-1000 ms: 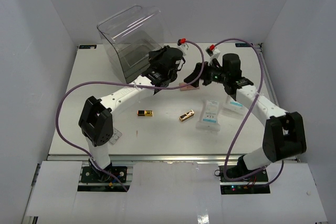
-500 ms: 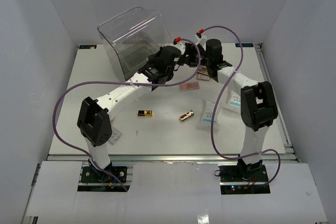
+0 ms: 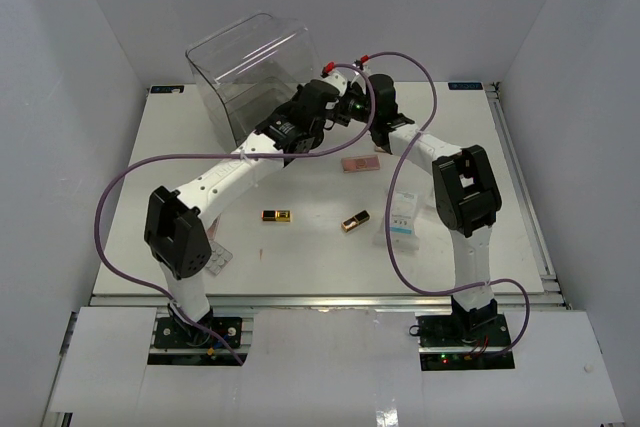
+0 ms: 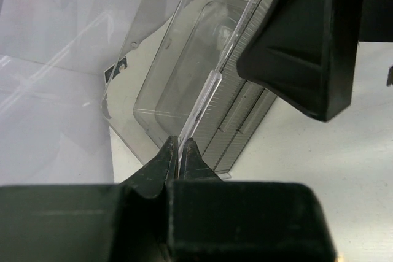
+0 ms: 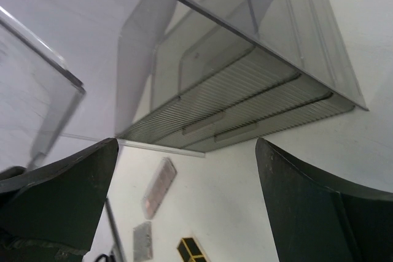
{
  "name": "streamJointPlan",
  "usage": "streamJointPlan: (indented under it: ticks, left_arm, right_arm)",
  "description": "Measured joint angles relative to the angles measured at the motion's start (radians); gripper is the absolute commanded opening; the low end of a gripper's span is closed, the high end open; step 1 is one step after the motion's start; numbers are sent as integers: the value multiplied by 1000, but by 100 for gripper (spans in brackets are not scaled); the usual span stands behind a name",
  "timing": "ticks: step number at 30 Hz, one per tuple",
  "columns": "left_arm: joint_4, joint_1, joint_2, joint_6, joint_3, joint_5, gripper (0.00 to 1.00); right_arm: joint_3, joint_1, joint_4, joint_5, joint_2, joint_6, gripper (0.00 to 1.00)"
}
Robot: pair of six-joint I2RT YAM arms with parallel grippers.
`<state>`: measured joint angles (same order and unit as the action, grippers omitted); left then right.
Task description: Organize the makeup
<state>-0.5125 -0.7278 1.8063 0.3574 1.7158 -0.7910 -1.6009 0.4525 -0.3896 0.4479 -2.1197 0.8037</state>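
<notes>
Left jaws on clear panel (image 4: 212, 82)

Both arms (image 3: 225, 177) (image 3: 420, 142) meet at a clear acrylic drawer box (image 3: 250, 72); nearer lie a flat pink rectangular palette (image 3: 360, 163), two small gold-black cases (image 3: 277, 215) (image 3: 354, 220) and a white-teal flat packet (image 3: 403, 215).

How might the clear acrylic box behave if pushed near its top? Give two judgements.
The clear box looks hollow, so probably light and apt to tip. Its thin panel, pinched by the left gripper, seems stiff but smooth, possibly slippery.
</notes>
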Motion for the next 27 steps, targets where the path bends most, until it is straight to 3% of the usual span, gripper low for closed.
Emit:
streamJointPlan:
  ticks: [8, 12, 13, 18, 23, 27]
  left_arm:
    - [-32, 5, -9, -60, 28, 24, 1]
    - [-53, 6, -21, -111, 38, 31, 18]
    - [-59, 6, -23, -126, 43, 34, 25]
    - [-88, 6, -50, -197, 49, 63, 38]
    - [-138, 6, -133, -301, 27, 131, 40]
    - [-148, 6, -294, -385, -84, 210, 34]
  right_arm:
    - [20, -4, -128, 6, 0, 135, 99]
    - [48, -5, -152, 14, 0, 184, 98]
    - [52, -5, -158, 15, 0, 198, 98]
    - [53, -5, -218, 22, 0, 240, 98]
    - [53, -5, -244, 26, 0, 256, 98]
    - [53, -5, -248, 42, 0, 237, 97]
